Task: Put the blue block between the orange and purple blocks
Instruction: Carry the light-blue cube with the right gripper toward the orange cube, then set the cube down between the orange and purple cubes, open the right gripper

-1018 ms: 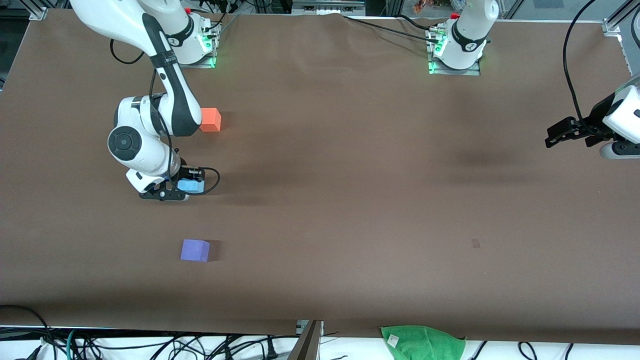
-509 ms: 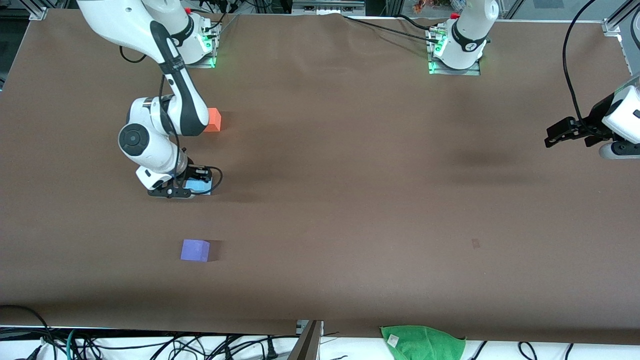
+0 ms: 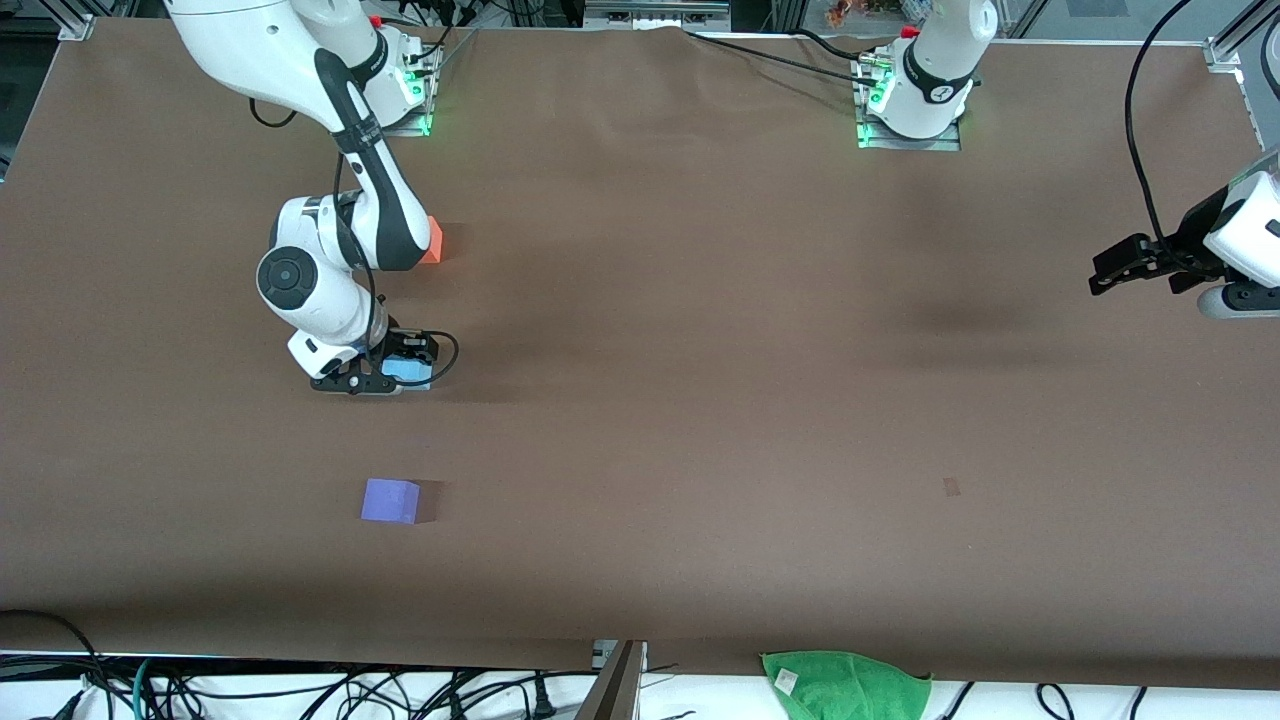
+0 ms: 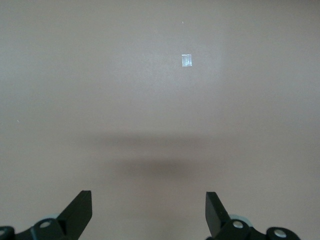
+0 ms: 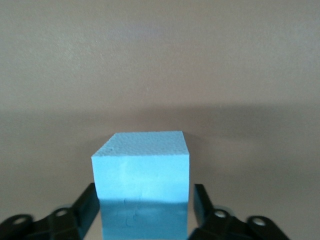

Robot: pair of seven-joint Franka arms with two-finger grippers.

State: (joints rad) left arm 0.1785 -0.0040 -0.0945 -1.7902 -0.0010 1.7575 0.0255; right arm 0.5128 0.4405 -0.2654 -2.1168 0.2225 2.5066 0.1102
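Observation:
My right gripper (image 3: 392, 376) is opening and letting go of the light blue block (image 3: 410, 371) on the table, between the orange block (image 3: 433, 240) and the purple block (image 3: 390, 500). The right arm hides most of the orange block. The purple block sits nearer the front camera. In the right wrist view the blue block (image 5: 141, 170) fills the space between the black fingers (image 5: 86, 205) of the right gripper (image 5: 142, 197). My left gripper (image 3: 1100, 280) waits open and empty at the left arm's end of the table. It also shows in the left wrist view (image 4: 148, 205).
A green cloth (image 3: 845, 685) lies off the table's front edge, among cables. A small pale mark (image 3: 951, 487) is on the brown table cover; it also shows in the left wrist view (image 4: 186, 60).
My right gripper has carried the blue block a little toward the left arm's end of the table, and the arm now covers more of the orange block. The left arm has not moved.

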